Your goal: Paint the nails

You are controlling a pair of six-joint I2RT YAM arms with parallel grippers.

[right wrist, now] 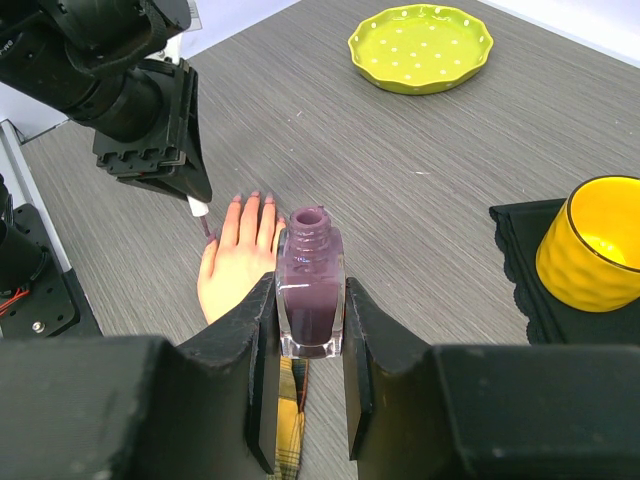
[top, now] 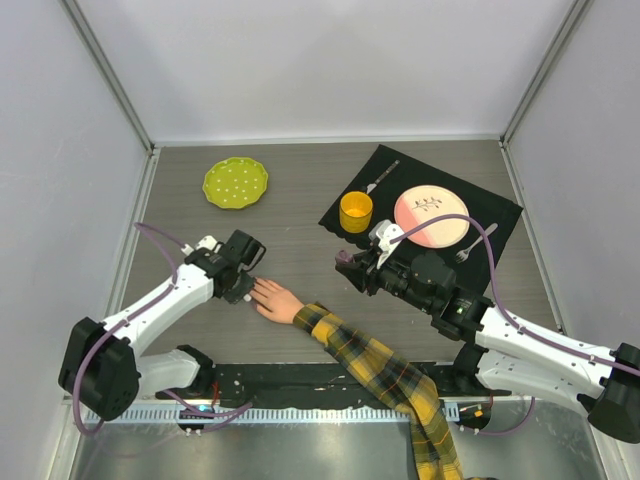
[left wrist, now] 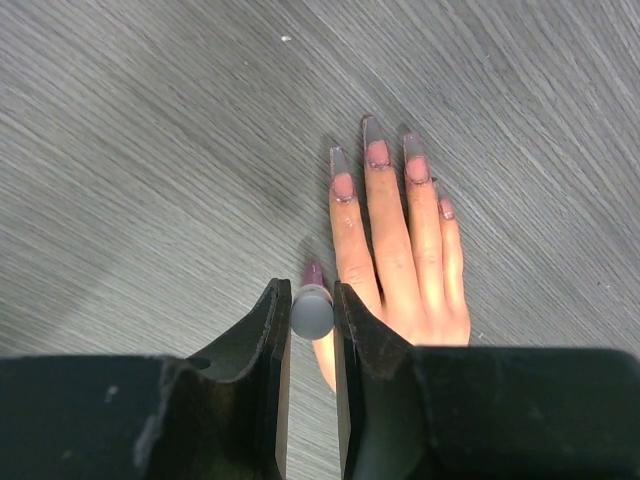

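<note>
The pale mannequin hand (top: 272, 298) lies palm down on the grey table, its yellow-and-black plaid sleeve (top: 380, 370) running toward the near edge. In the left wrist view its nails (left wrist: 378, 152) are long and show bare pink near the base. My left gripper (left wrist: 311, 292) is shut on the grey brush cap (left wrist: 312, 314). The purple brush tip (left wrist: 314, 272) sits at the thumb side of the hand (left wrist: 400, 250). My right gripper (right wrist: 311, 283) is shut on the open purple polish bottle (right wrist: 311, 305), held just right of the hand (right wrist: 235, 265).
A green dotted plate (top: 236, 182) sits at the back left. A black mat (top: 490, 205) at the back right holds a yellow cup (top: 356, 211), a pink plate (top: 431, 217), two pieces of cutlery. White walls enclose the table.
</note>
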